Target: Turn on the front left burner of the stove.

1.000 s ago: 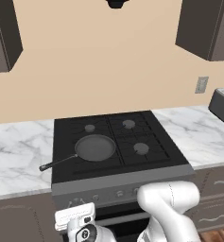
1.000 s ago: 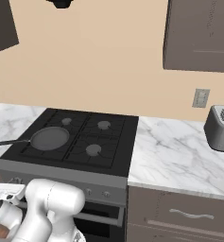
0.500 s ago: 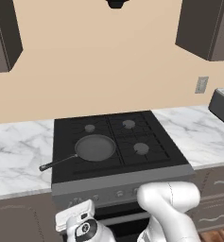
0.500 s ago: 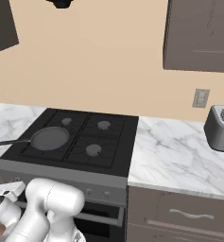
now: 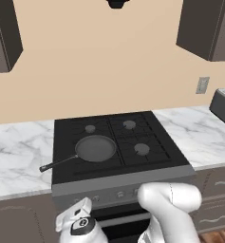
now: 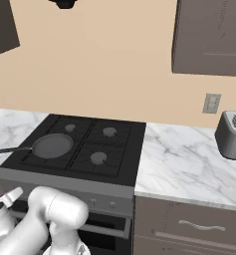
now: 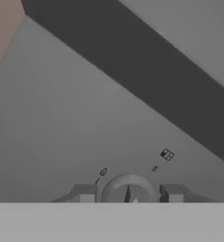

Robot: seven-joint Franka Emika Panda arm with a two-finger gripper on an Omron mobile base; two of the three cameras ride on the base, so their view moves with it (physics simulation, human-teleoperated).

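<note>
tool (image 7: 128, 194) spread, one dark tip either side of a small round grey knob (image 7: 128, 188) on the grey front panel of the wide black four-burner stove (image 5: 133, 167). front left burner (image 5: 96, 148) up top, under a dark round frying pan (image 5: 95, 147). best to centre on the knob, close evenly, then twist without slipping.
</note>
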